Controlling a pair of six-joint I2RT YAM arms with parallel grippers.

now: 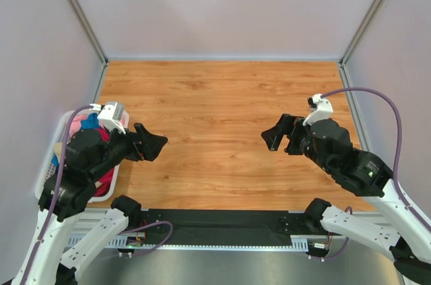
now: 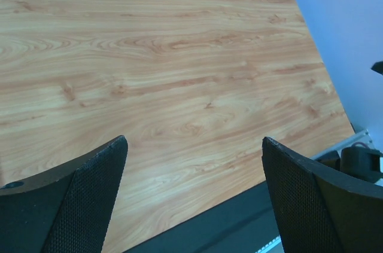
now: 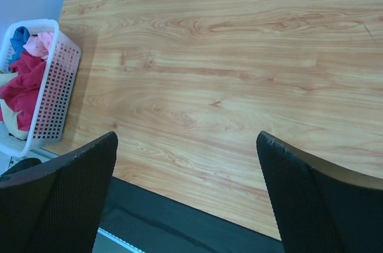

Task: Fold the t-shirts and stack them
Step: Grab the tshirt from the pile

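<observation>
The t-shirts lie bunched in a white lattice basket (image 3: 55, 94) at the table's left edge: a crimson red one (image 3: 23, 88), a pink one (image 3: 42, 42), a teal blue one (image 3: 20, 36) and a tan one (image 3: 7, 112). In the top view the basket (image 1: 67, 120) is mostly hidden under my left arm, with pink cloth (image 1: 86, 123) and red cloth (image 1: 104, 182) showing. My left gripper (image 1: 153, 145) is open and empty above the wood, right of the basket. My right gripper (image 1: 276, 137) is open and empty on the right side.
The wooden table (image 1: 222, 123) has grey walls at the back and sides. A black mat (image 1: 222, 221) runs along the near edge between the arm bases. A purple cable (image 1: 390, 113) loops over my right arm.
</observation>
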